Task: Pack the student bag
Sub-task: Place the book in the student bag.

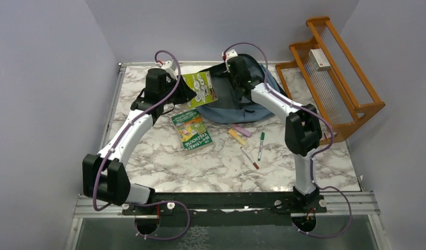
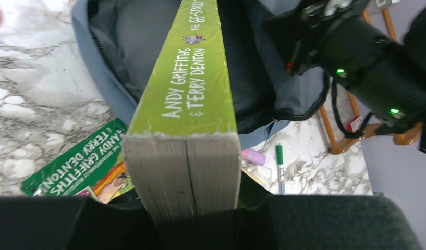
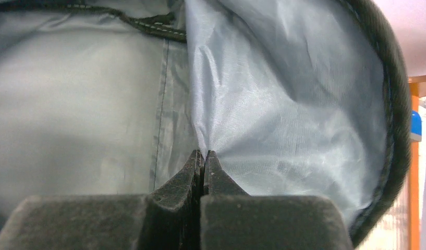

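A white-veined marble tabletop (image 1: pixel 163 166) between pale lilac walls carries the student bag (image 1: pixel 229 107) at its far middle, its mouth gaping on smooth grey lining (image 3: pixel 283 104). The right claw (image 3: pixel 203 155) is pinched together on that lining. The left claw (image 2: pixel 185 208) clamps a thick lime-green book (image 2: pixel 192 78) at the opening. A second green book (image 1: pixel 191 130) and pens (image 1: pixel 260 146) lie nearby.

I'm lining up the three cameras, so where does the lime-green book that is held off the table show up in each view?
Top external: the lime-green book is left of centre near the top, at the mouth of the student bag.
Left wrist: centre, its spine running up from the bottom edge.
Right wrist: not in it.
Shared landmark: the student bag, whose grey lining shows in both wrist views.
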`<state>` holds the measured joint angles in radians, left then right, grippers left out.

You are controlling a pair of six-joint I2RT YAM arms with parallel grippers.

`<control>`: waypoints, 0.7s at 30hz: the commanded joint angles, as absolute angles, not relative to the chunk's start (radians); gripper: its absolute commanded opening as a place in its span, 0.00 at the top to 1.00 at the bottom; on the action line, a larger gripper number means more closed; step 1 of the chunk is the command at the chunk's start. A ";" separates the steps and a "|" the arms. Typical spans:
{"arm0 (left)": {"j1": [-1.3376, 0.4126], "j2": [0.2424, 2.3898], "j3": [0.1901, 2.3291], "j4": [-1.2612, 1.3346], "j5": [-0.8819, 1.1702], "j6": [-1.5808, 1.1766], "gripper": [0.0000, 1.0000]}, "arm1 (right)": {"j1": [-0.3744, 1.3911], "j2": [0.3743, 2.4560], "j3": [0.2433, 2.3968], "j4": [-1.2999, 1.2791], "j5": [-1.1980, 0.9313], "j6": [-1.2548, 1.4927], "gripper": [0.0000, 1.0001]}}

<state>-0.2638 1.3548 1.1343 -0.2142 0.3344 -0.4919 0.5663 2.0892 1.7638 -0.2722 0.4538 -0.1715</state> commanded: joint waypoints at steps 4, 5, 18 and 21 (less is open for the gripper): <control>-0.262 1.479 1.244 -0.036 0.439 -0.620 1.00 | 0.502 2.004 1.753 -0.185 0.232 -0.060 0.99; -0.262 1.496 1.252 -0.024 0.448 -0.632 1.00 | 0.496 2.001 1.747 -0.180 0.212 -0.051 1.00; -0.268 1.770 1.400 0.106 0.522 -0.793 1.00 | 0.483 1.945 1.604 0.023 0.192 0.024 0.99; -0.275 1.822 1.411 0.135 0.529 -0.828 1.00 | 0.483 1.947 1.599 0.060 0.207 0.040 1.00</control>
